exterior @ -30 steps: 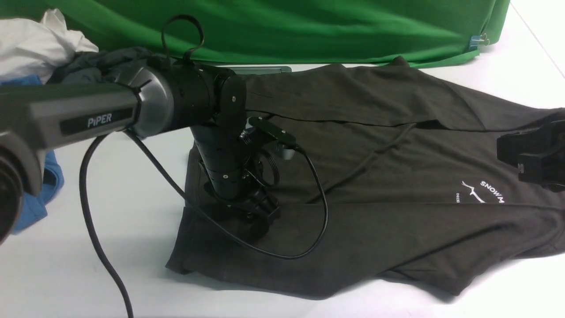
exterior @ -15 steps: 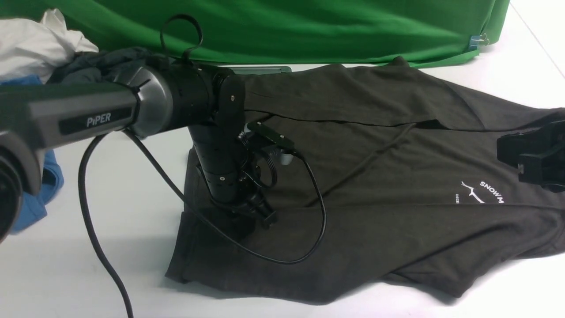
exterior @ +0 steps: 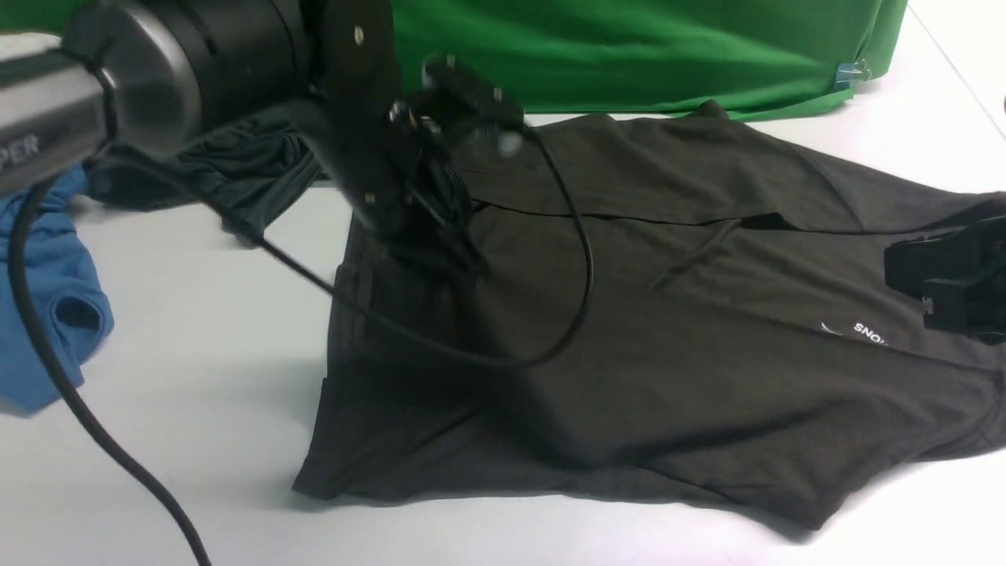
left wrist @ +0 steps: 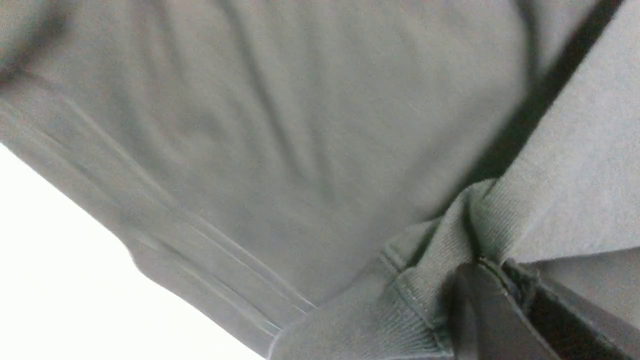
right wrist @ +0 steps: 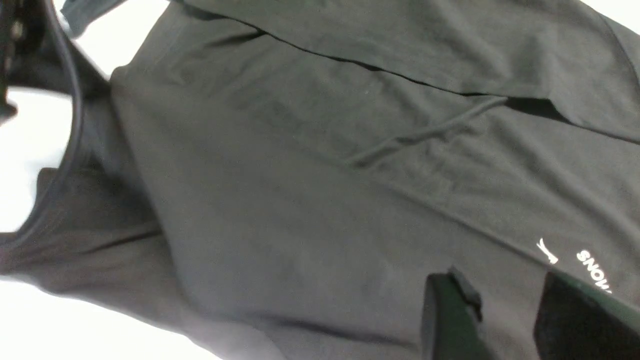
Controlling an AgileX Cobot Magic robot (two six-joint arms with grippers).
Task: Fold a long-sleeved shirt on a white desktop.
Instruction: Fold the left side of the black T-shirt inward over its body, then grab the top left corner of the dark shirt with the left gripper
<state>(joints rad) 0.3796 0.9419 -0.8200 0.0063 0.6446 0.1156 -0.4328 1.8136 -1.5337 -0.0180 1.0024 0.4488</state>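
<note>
Near sleeve cuff's in our left hand, body runs off to our right

We've got the black left gripper (left wrist: 500, 267) pinching the cuff of the dark olive-brown knit long-sleeved shirt (exterior: 629, 346), which lies across the matte white desktop (exterior: 189, 314); our right gripper (right wrist: 505, 300) stands spread, so the left's nearer to carry the sleeve across.

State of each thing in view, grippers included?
long-sleeved shirt: partly folded, cuff lifted
left gripper: shut on the cuff
right gripper: open, holding nothing
green cloth: hanging, clipped at one edge
blue garment: crumpled
</note>
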